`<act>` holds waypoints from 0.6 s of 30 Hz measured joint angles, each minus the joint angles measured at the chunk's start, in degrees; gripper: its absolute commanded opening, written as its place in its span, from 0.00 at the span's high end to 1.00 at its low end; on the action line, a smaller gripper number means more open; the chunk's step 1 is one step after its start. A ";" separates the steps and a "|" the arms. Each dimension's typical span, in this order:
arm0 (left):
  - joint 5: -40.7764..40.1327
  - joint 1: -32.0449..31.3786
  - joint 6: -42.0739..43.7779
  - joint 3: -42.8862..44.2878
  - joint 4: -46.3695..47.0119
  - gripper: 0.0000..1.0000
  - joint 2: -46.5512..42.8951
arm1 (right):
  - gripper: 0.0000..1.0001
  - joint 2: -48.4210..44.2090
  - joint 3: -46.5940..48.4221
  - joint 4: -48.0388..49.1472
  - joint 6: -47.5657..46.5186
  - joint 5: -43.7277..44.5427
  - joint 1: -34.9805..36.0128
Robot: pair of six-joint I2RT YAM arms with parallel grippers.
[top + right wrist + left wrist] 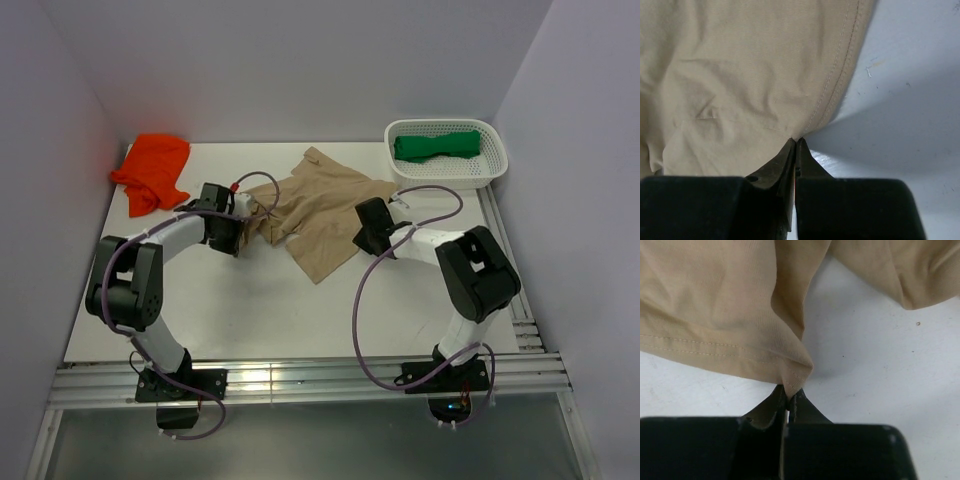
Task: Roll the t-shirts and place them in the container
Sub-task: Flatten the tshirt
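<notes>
Crumpled tan cloth short-sleeved t-shirt, lying mid-way across the white table, is pinched at hemmed edges by the left gripper and right gripper, presumably to draw it flat before rolling.

Two arms are seen, the left arm and the right arm. Each is made of white tubes joined by fat black round parts. A thin purple cable is looped along each arm. Each arm is bolted to a flat black base plate. The left gripper and the right gripper are made with black blocky bodies and dark, thin, pointed fingers.
</notes>
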 measured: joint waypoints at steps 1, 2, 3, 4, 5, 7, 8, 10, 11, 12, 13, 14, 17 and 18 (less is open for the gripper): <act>0.11 0.22 0.02 0.59 -0.63 1.00 -0.17 | 1.00 -0.20 -0.02 -0.13 -0.07 0.07 -0.04; 0.37 0.50 0.04 1.38 -1.57 1.00 -0.50 | 1.00 -0.61 -0.17 -0.39 -0.20 0.13 -0.17; 0.72 1.03 0.13 2.21 -2.45 1.00 -0.87 | 1.00 -1.36 -0.52 -0.59 -0.31 0.20 -0.26; 1.33 1.70 0.17 3.23 -3.45 1.00 -1.44 | 1.00 -2.51 -1.05 -0.85 -0.44 0.24 -0.37; 1.99 2.60 0.22 4.35 -4.48 1.00 -2.12 | 1.00 -3.91 -1.79 -0.98 -0.59 0.26 -0.57; 3.23 4.66 0.46 6.27 -5.97 1.00 -3.54 | 1.00 -7.63 -3.21 -1.88 -0.92 0.39 -1.25; 3.87 5.70 0.63 6.99 -6.45 1.00 -4.22 | 1.00 -9.66 -3.80 -2.40 -1.14 0.50 -1.70; 5.14 8.02 0.96 8.17 -7.74 1.00 -5.55 | 1.00 -13.60 -4.61 -3.34 -1.73 1.05 -2.58; 5.84 9.25 1.38 8.68 -8.48 1.00 -6.19 | 1.00 -15.89 -5.01 -3.80 -2.16 1.40 -3.10; 6.34 10.27 1.73 9.11 -9.18 1.00 -6.51 | 1.00 -17.22 -5.18 -4.15 -2.38 1.60 -3.39; 7.13 11.47 2.12 9.79 -10.27 1.00 -6.64 | 1.00 -19.17 -5.40 -4.79 -2.78 1.88 -3.76; 7.58 12.20 2.25 10.16 -10.80 1.00 -6.64 | 1.00 -20.79 -5.44 -5.64 -3.19 2.16 -4.07; 10.29 14.99 3.28 11.58 -14.10 1.00 -6.62 | 1.00 -24.65 -5.44 -7.72 -4.11 2.73 -4.61; 11.13 15.89 3.56 12.31 -15.23 1.00 -6.62 | 1.00 -26.05 -5.44 -8.57 -4.55 2.93 -4.79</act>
